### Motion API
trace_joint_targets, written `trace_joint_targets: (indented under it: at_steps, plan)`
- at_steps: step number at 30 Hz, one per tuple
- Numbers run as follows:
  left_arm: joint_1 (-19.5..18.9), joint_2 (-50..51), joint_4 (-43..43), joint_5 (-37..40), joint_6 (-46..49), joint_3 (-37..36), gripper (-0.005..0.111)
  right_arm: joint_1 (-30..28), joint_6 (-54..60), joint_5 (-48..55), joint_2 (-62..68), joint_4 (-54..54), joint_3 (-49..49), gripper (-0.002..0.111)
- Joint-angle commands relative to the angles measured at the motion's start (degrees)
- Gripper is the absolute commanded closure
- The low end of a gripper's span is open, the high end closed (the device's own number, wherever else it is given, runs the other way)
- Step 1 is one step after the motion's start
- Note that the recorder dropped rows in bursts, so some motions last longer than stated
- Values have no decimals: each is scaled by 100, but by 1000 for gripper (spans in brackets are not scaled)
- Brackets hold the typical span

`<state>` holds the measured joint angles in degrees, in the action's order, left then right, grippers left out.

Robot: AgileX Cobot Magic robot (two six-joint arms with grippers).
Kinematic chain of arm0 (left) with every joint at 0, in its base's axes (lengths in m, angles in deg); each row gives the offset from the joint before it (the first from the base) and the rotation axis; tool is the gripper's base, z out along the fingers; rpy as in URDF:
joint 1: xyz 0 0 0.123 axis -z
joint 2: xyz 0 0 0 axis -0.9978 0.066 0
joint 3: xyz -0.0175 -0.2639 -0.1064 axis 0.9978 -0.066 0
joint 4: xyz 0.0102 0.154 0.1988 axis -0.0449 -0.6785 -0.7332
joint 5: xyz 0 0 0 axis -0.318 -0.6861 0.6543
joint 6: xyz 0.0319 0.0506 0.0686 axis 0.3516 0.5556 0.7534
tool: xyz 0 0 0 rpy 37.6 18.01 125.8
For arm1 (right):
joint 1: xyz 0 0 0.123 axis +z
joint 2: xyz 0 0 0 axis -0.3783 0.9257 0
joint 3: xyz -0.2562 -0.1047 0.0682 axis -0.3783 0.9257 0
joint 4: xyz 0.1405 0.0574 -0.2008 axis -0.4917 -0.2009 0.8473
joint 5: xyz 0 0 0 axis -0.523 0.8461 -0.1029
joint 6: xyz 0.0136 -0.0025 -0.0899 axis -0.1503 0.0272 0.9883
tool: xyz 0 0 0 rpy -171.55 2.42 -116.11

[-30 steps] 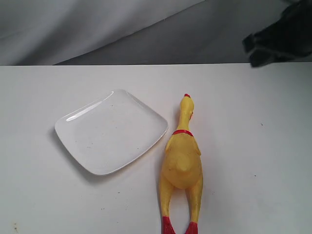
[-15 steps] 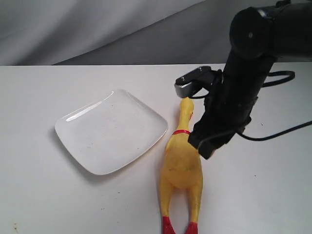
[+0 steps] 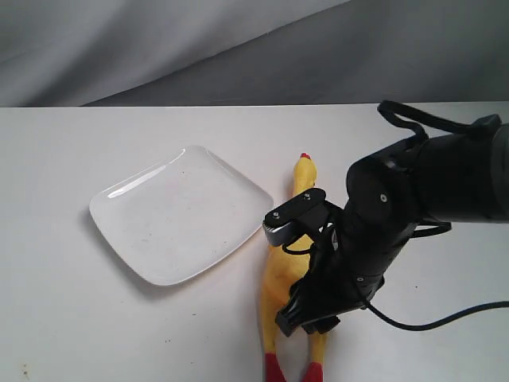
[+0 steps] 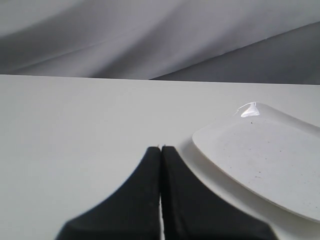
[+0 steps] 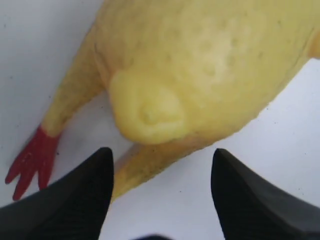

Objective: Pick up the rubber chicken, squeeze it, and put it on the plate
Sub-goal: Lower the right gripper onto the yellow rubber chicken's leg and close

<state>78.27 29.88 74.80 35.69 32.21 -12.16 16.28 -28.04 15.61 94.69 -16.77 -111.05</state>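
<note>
The rubber chicken [image 3: 303, 181] lies on the white table to the right of the plate [image 3: 181, 215], head toward the back and red feet at the front edge. My right arm covers its belly and legs. My right gripper [image 3: 307, 317] hangs over its lower body. In the right wrist view the right gripper [image 5: 161, 153] is open, its black fingers apart above the bumpy yellow rump [image 5: 200, 65] and one leg, not touching. My left gripper [image 4: 161, 149] is shut on nothing, high over the table beside the plate [image 4: 265, 155].
A grey cloth backdrop [image 3: 159, 48] hangs behind the table's far edge. A black cable [image 3: 445, 318] trails from the right arm across the table to the right. The left arm is out of the exterior view.
My right arm has swept in from the back right and come down over the chicken, moving from near its head to over its belly and legs. Chicken and plate have not moved.
</note>
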Motion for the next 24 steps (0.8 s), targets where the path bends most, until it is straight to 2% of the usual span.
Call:
trace_joint_targets:
  at_steps: [1, 17, 20, 24]
  plan:
    - [-13, -18, 33, -29, -3, -30, 107, 17, -299, -316, -35, 48, 107, 55]
    - [-13, -18, 33, -29, -3, -30, 107, 17, -537, -464, 598, 61, 107, 58]
    - [-13, -18, 33, -29, -3, -30, 107, 17, -546, -513, 613, 96, 107, 67]
    - [-13, -18, 33, -29, -3, -30, 107, 17, -546, -553, 565, 193, 107, 94]
